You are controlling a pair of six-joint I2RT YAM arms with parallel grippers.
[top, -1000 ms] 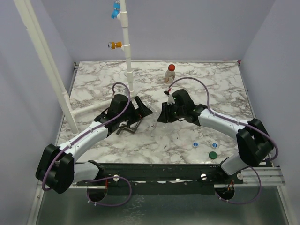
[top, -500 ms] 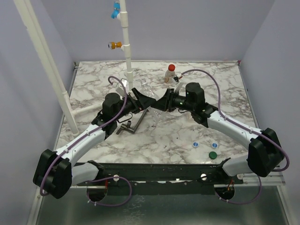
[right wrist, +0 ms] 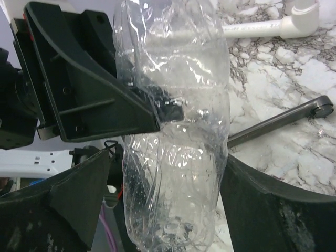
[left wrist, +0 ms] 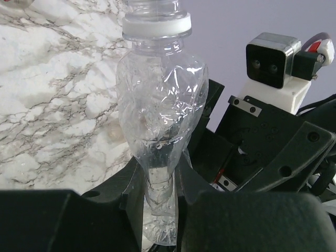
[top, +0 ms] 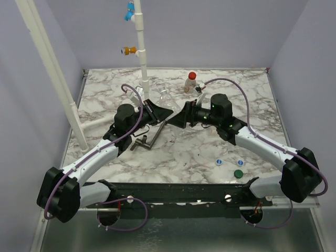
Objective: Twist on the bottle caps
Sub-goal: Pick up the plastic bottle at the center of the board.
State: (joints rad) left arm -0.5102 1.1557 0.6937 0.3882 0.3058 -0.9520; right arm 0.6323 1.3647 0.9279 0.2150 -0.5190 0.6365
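The left gripper [left wrist: 160, 176] is clenching the clear bottle [left wrist: 160, 105] above the table's [top: 184, 152] middle; the right gripper [right wrist: 173, 199] is hanging released around it. 3 caps [top: 219, 162] are lying by the near-right corner.

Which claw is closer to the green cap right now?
Right. The right claw is over mid-table, up and left of the green cap in the top view; the left claw faces it from farther left.
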